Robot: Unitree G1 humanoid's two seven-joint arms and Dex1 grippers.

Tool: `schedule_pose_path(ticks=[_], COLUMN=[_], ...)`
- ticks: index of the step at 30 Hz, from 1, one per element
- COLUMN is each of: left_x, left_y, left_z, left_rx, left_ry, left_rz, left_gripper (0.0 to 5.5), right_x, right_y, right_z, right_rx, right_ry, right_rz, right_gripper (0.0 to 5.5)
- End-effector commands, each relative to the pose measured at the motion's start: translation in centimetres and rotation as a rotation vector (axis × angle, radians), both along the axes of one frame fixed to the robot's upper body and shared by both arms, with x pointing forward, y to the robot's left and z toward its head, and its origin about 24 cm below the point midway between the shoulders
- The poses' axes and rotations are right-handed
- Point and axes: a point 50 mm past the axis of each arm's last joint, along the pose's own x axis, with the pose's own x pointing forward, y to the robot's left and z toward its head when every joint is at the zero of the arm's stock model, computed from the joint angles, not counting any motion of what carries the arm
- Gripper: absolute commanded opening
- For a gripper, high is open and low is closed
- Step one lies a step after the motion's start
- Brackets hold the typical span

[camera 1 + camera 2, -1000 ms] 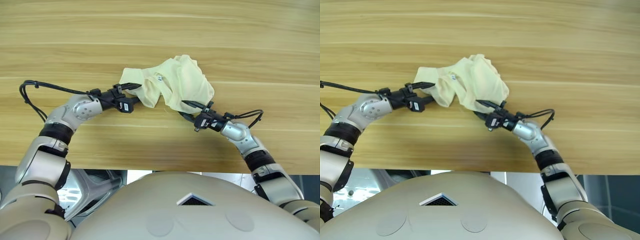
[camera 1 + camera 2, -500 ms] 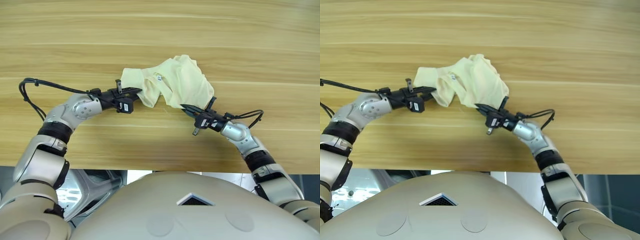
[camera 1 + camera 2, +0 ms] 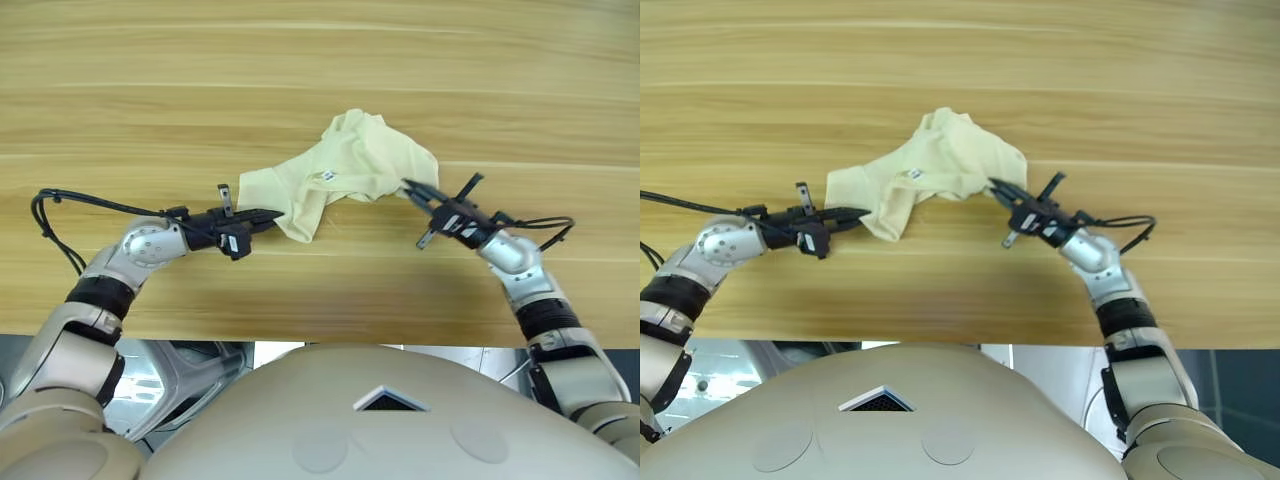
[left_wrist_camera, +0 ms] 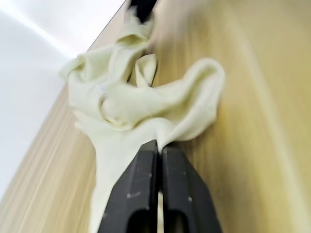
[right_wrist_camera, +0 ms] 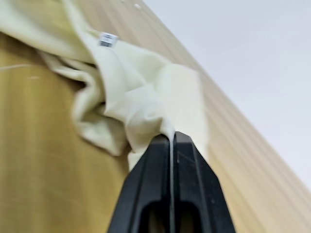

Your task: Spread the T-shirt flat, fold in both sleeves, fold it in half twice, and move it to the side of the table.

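A pale yellow T-shirt (image 3: 345, 165) lies crumpled on the wooden table (image 3: 320, 60), stretched a little between both arms. My left gripper (image 3: 268, 215) is shut on the cloth at the shirt's left near edge, and the left wrist view shows its fingers (image 4: 146, 179) pinching a fold of the T-shirt (image 4: 146, 102). My right gripper (image 3: 412, 189) is shut on the shirt's right edge; in the right wrist view its fingers (image 5: 170, 165) clamp the T-shirt (image 5: 141, 111). A small white label (image 3: 326, 176) faces up near the shirt's middle.
The table's near edge (image 3: 320, 342) runs across below both arms, near the elbows. Bare wood stretches far to the left, right and back of the shirt.
Both grippers have closed on the shirt's edges and pulled apart, the right one moving right and away, the left one nearer and left. The shirt has stretched out wider between them.
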Motion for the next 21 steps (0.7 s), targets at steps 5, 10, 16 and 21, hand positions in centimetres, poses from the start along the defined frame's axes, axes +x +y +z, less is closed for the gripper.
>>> schedule_pose_path(ticks=[5, 10, 16, 21], left_x=[5.3, 9.4, 7.4, -3.7], left_y=[3.0, 4.4, 4.2, 4.2], left_z=[11.0, 16.2, 20.0, 14.0], left_rx=[-0.336, -0.449, -0.56, -0.48], left_ry=[-0.337, -0.48, -0.608, -0.265], left_rz=[0.173, 0.336, 0.233, -0.214], left_gripper=[0.02, 0.02, 0.02, 0.02], right_x=[2.8, 4.5, 1.9, -9.1], right_y=[-5.2, -6.3, -7.3, -5.6], right_z=[8.6, 13.4, 18.3, 13.7], right_rx=[0.086, 0.1, 0.181, 0.036], right_ry=[-0.233, -0.372, -0.519, -0.354], right_rz=[-0.088, -0.112, -0.031, 0.432], right_gripper=[0.0, 0.0, 0.0, 0.0])
